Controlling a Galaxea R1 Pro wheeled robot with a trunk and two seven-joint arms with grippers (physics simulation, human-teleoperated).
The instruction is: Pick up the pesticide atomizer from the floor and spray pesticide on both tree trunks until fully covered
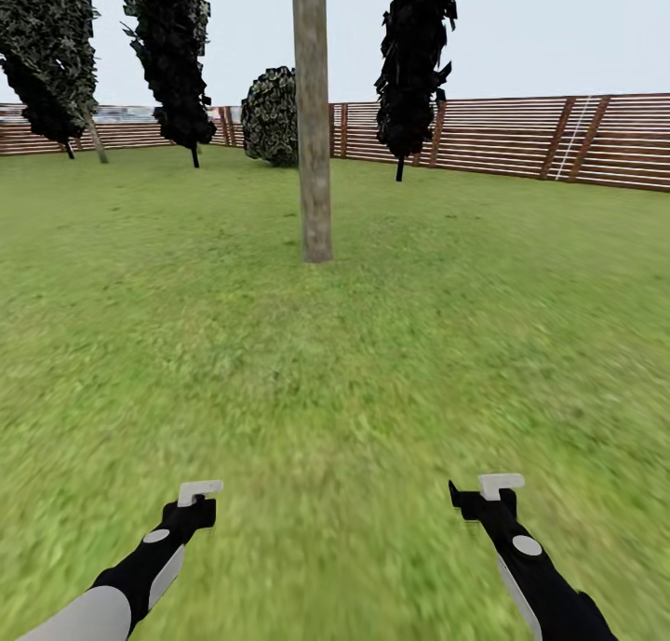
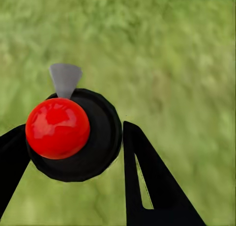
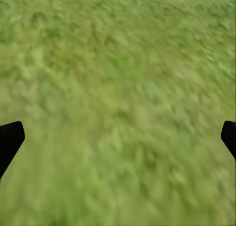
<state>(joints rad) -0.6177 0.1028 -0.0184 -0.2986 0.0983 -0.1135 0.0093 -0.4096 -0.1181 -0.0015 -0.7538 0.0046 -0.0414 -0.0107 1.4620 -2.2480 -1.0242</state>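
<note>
with the pesticide atomizer [image 2: 73, 135] clamped in the left gripper [image 2: 73, 157] and the right gripper [image 3: 118, 137] spread empty, spraying the tree trunk [image 1: 313, 120] ahead requires closing in.

Both arms reach forward and low, left fingers [image 2: 142, 172] clamped close, right fingers [image 3: 10, 140] spread wide.

Flat bright daylight, pale sky [image 1: 558, 27] – no clear sun direction, no cast shadows on grass [image 1: 335, 362]. Grass texture smeared near the lower edge and in both wrist views – blurry. Trunk [image 1: 313, 120] sharp. Soft highlight on red spot [image 2: 57, 128]
</note>
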